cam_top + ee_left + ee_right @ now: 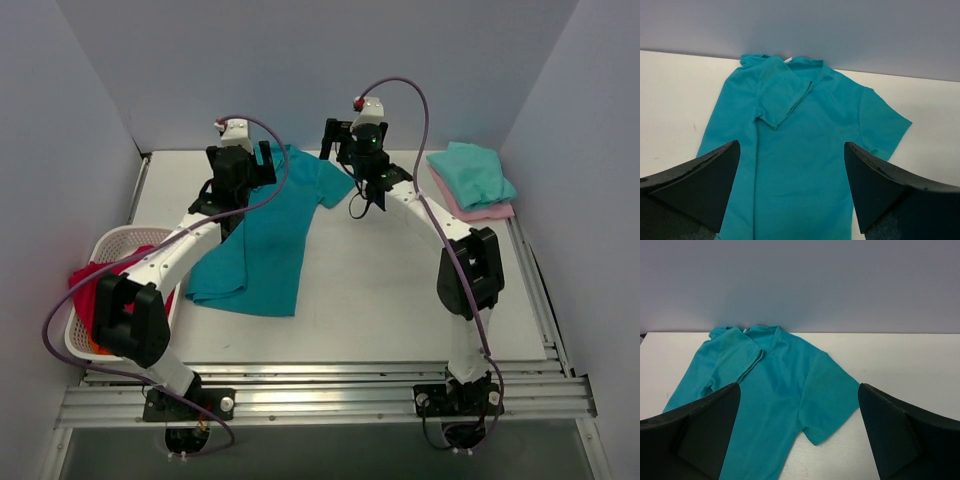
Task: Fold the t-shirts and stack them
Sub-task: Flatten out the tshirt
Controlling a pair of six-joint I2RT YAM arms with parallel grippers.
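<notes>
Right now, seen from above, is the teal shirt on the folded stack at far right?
No: the teal shirt lies spread out left of centre, apart from the mint-green shirt stacked on the pink shirt.

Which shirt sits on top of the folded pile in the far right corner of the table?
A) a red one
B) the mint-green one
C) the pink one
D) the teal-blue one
B: the mint-green shirt lies folded on top of the pink shirt, whose edge peeks out beneath it.

One teal t-shirt (262,240), one mint-green t-shirt (472,172), one pink t-shirt (485,211), one basket (120,234)
</notes>
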